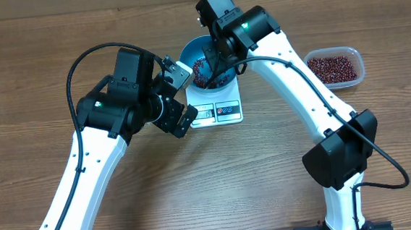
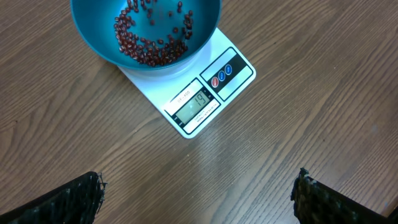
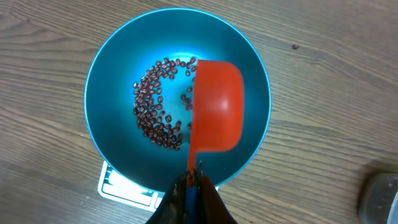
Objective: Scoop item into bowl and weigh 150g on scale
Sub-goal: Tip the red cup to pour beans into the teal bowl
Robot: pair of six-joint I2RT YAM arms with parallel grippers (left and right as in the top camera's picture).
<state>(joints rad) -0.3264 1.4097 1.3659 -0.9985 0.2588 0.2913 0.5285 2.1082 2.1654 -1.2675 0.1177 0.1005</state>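
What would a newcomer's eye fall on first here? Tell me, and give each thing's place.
The bright red scoop, gripped by its handle in the shut right gripper, hangs over the bright blue bowl, which sits on the white scale at the middle of the table. A crescent of dark red-brown beans lies in the bowl's bottom. At the far right a clear tub holds more beans, and the left gripper hovers open near the scale.

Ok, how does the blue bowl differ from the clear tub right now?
The bowl is round, opaque blue; the tub is clear and rounded-rectangular. The bowl sits on the scale; the tub sits on the table. The bowl's beans are a thin scatter; the tub's cover its floor. Both hold the same dark red beans.
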